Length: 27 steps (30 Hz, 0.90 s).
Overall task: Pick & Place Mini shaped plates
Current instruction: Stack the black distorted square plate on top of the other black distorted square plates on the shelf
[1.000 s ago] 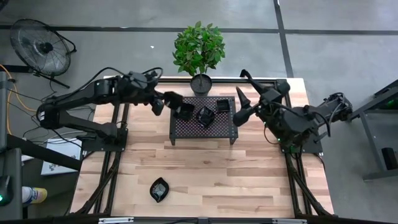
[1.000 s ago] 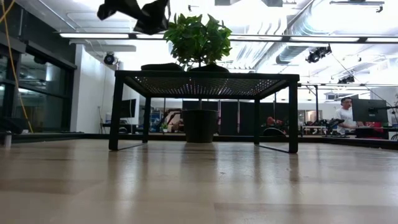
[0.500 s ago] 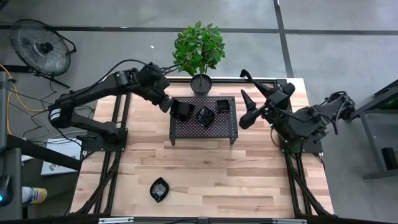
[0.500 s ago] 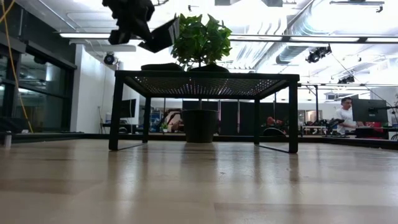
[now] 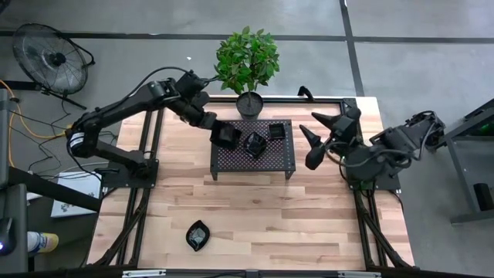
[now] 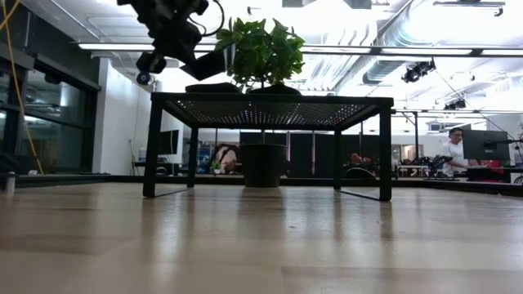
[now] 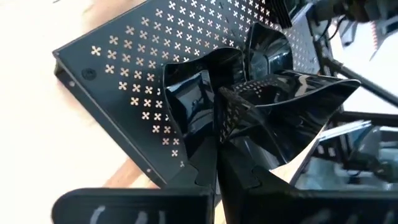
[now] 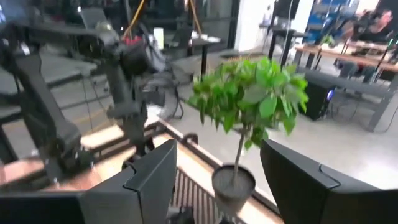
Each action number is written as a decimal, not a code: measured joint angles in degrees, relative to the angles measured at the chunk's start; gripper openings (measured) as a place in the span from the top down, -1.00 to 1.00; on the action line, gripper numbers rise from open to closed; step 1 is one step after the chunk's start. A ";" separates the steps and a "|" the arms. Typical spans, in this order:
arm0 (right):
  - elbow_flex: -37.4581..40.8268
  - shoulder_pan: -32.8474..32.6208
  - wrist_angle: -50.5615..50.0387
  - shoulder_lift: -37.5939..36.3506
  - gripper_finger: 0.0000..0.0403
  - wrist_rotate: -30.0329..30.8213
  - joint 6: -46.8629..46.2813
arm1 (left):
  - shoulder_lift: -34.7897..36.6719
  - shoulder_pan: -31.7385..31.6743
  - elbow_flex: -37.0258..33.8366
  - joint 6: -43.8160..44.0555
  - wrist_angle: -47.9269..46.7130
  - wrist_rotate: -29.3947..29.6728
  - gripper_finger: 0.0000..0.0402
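Observation:
My left gripper (image 5: 214,128) is shut on a wavy-edged glossy black mini plate (image 5: 226,137) over the left end of the black perforated rack (image 5: 266,164). In the low view the plate (image 6: 214,62) hangs tilted just above the rack top (image 6: 270,101). Two more mini plates (image 5: 255,144) (image 5: 276,131) rest on the rack. Another mini plate (image 5: 197,235) lies on the table near the front edge. My right gripper (image 5: 315,137) is open and empty, just right of the rack. My left gripper pinches the plate's rim (image 7: 225,111) between its two fingers, at the edge nearest the wrist. The fingers (image 7: 208,165) come slanting down from the table's left. The plate is tilted, its free edge higher, and hangs clear of the rack.
A potted plant (image 5: 247,62) in a round black pot (image 5: 249,103) stands right behind the rack and shows between my right fingers (image 8: 233,183). Bare wooden table (image 5: 255,208) lies in front of the rack. A fan (image 5: 50,60) stands on the floor beyond the table's left.
My left gripper has come down toward the rack's top with the plate, its arm swinging toward the far edge. The plate stays tilted and clear of the rack. My right gripper has drawn back from the rack toward the table's right edge, still open.

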<state>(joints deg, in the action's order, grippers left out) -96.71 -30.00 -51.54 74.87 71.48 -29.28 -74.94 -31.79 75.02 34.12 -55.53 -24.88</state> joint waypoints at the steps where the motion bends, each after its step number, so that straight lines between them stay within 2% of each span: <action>1: 0.00 0.00 -2.10 0.00 -0.13 -0.76 -1.88 | 0.00 -0.36 0.00 0.65 0.00 -0.38 1.00; 5: 0.00 0.00 -8.23 0.00 -0.14 -2.54 -7.04 | -1.56 -0.66 0.00 2.43 -0.51 -0.85 1.00; 10: 0.00 0.00 -11.31 0.00 -0.13 -4.64 -8.43 | -4.76 -0.83 0.00 2.33 -0.01 -5.46 1.00; 19: 0.00 0.00 -14.33 0.02 -0.14 -7.01 -9.78 | -5.99 -0.88 3.05 2.19 -1.73 -0.99 1.00; 27: 0.00 0.00 -18.05 0.02 -0.14 -7.00 -12.78 | -6.53 -0.85 3.06 1.69 -3.67 0.00 1.00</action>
<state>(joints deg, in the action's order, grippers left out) -96.71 -30.00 -69.59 74.89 64.48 -42.06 -81.47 -32.64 78.08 35.82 -59.20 -24.88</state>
